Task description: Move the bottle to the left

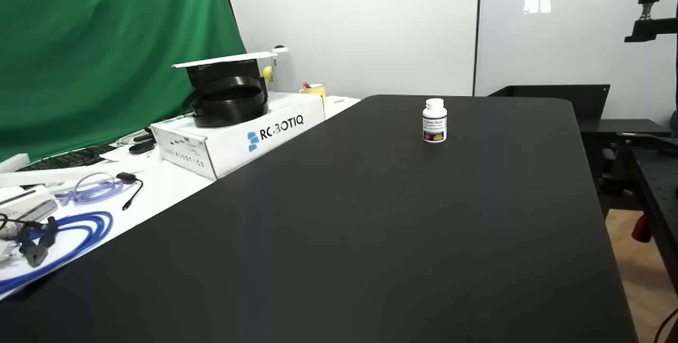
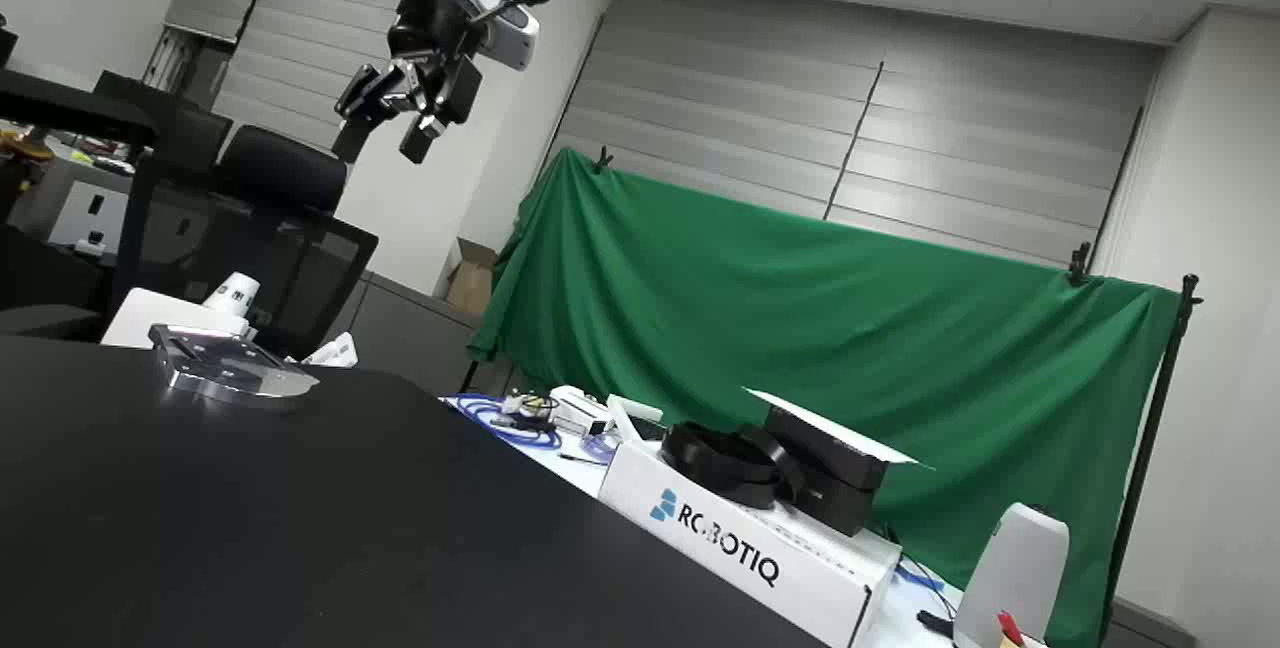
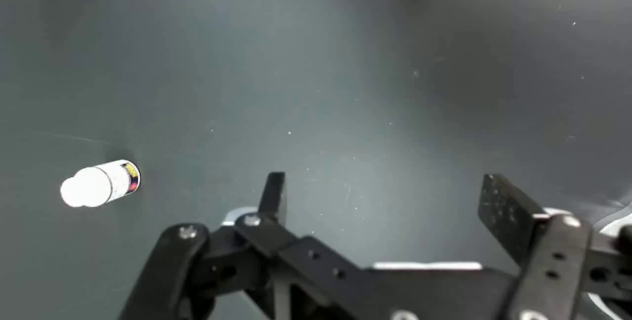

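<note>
**Move apparently not begun**

The bottle (image 1: 435,120) stands upright on the worktop (image 1: 371,226), well apart from the white box (image 1: 265,134). The jaws are spread, holding nothing; grasp, leftward move and release all seem outstanding.

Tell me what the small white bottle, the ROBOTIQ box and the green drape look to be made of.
Small white bottle: probably smooth plastic, going by its opaque, evenly white, rounded shoulders; gloss is hard to judge.
ROBOTIQ box: likely cardboard with a smooth, printed white face, judging by flat panels and crisp edges.
Green drape: matte-looking fabric, hanging in soft folds; fibre unclear.
</note>
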Motion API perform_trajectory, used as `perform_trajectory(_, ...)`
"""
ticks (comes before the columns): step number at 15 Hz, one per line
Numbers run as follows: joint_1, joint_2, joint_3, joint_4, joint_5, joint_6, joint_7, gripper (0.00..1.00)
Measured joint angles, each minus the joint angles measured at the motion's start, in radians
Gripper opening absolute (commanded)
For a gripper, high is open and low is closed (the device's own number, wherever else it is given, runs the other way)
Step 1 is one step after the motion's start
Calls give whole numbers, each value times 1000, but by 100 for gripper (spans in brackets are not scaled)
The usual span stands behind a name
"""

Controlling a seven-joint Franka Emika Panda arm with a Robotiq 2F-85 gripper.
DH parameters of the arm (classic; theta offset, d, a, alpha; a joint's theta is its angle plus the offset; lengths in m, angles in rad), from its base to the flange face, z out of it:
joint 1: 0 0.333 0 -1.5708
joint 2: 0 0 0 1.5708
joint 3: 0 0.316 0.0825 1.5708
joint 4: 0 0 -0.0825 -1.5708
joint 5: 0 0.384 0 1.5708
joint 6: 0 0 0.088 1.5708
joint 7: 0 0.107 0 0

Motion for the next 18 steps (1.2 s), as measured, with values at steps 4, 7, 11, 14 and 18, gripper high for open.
perform_trajectory(4,0,0,0,0,0,1,0,100)
perform_trajectory(7,0,0,0,0,0,1,0,100)
perform_trajectory(11,15,-3,-33,-5,-11,2,-22,100)
perform_trajectory(14,9,-27,-91,-29,-37,25,-85,100)
perform_trajectory(18,-35,-94,-199,-103,-46,106,-236,100)
